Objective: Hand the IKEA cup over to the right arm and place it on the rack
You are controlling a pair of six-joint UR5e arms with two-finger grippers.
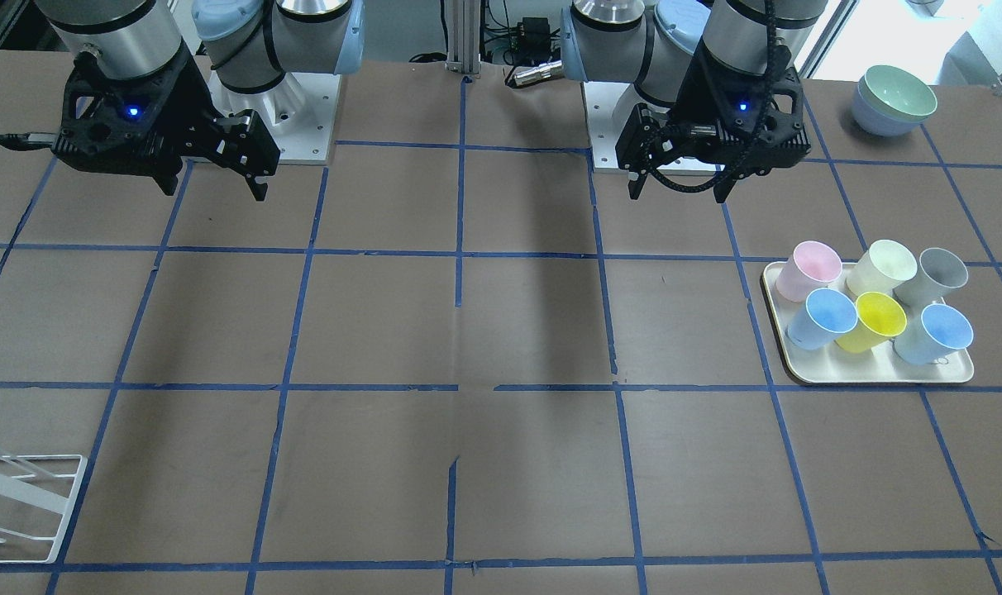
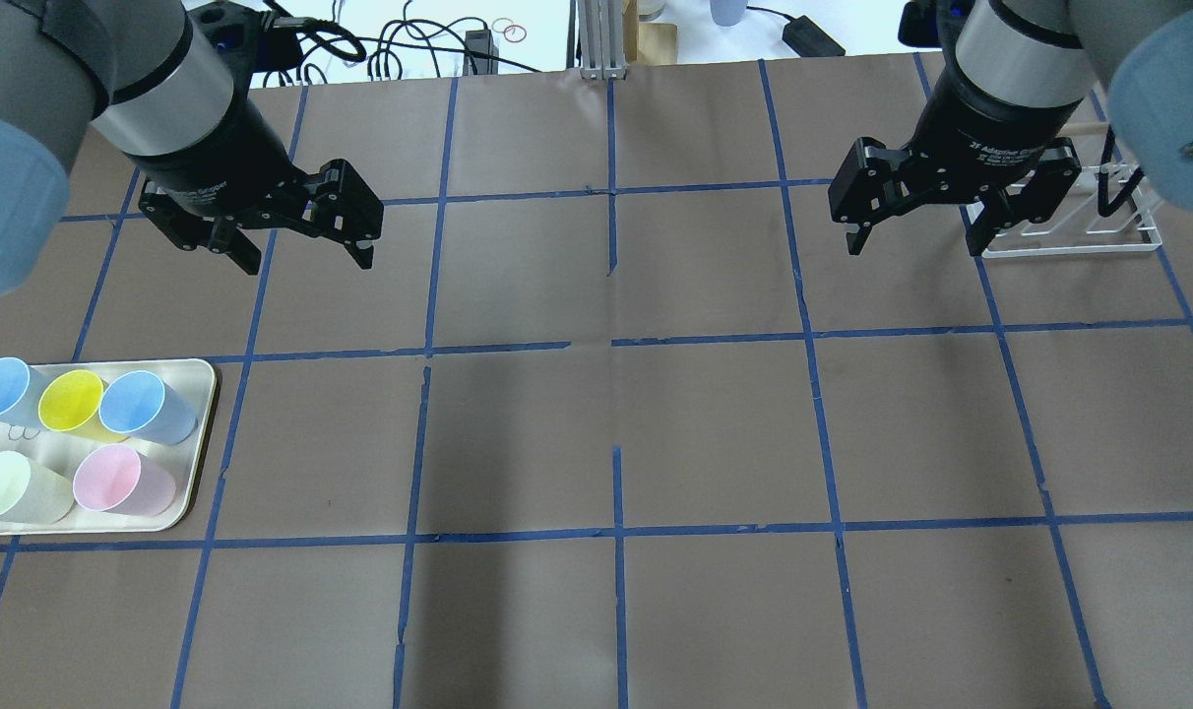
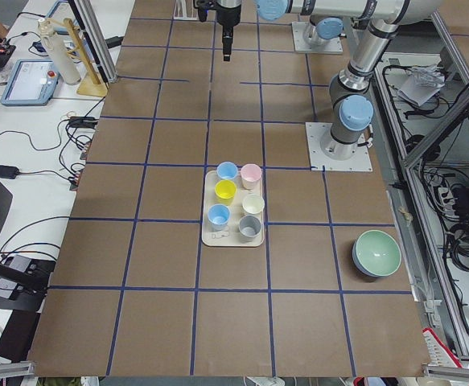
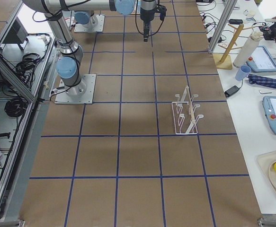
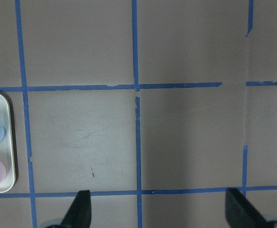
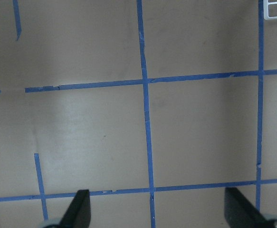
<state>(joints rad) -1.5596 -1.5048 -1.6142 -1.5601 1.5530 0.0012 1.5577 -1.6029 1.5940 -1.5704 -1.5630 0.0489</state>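
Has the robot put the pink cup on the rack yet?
Not yet; nothing is done. The pink cup sits on the tray with the other cups. The left gripper and right gripper are both open and empty above the table. Left to do: grab the cup, pass it across, hang it on the rack.

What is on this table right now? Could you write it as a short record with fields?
Pink cup: upright on the tray, not yet picked up
Other cups: five on the same tray: cream, grey, yellow, two blue
Tray: on the left arm's side of the table
Rack: white wire, empty, on the right arm's side
Left arm: jaws open, holding nothing, above bare table
Right arm: jaws open, holding nothing, above bare table
Bowls: two stacked, green inside blue
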